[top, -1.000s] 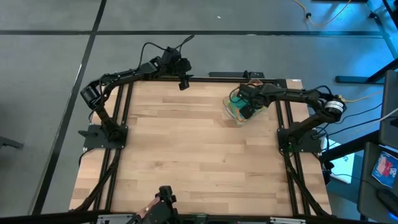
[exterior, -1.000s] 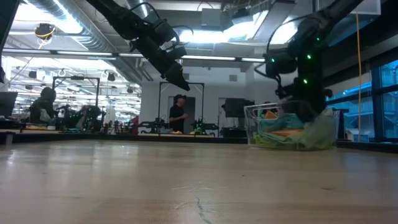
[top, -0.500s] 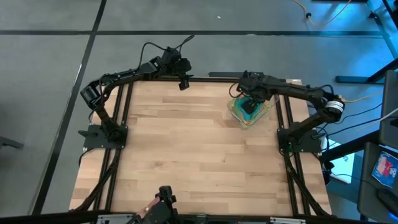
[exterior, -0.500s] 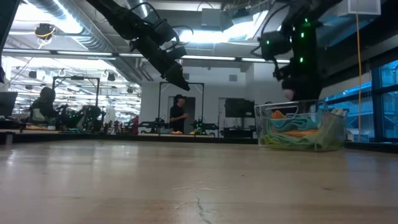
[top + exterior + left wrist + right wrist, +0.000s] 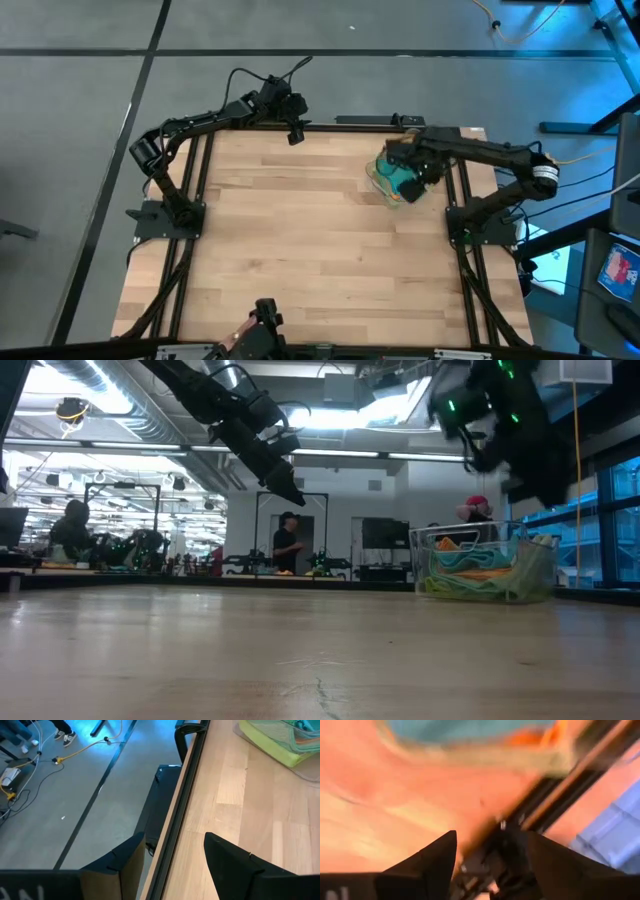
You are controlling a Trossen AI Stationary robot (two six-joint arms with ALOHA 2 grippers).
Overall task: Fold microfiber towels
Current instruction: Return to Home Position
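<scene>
On the tabletop (image 5: 300, 240), sitting stowed in the clear bin (image 5: 535, 570): towels (image 5: 465, 578), finished. Hovering above, right fingers (image 5: 427, 172) spread empty; idling rearward, left fingers (image 5: 296, 133) likewise.

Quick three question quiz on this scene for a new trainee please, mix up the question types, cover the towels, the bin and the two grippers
1. True or false: the microfiber towels lie spread out on the bare table.
2. Where does the clear bin stand? A) at the table's middle. B) near the far right corner, by the right arm. C) beside the left arm's base.
3. Fill in: the right gripper hangs ___ the clear bin, fingers open and empty, while the left gripper waits open over the table's far edge.

Key: 1 false, they sit piled in the clear bin. 2 B. 3 above.
</scene>
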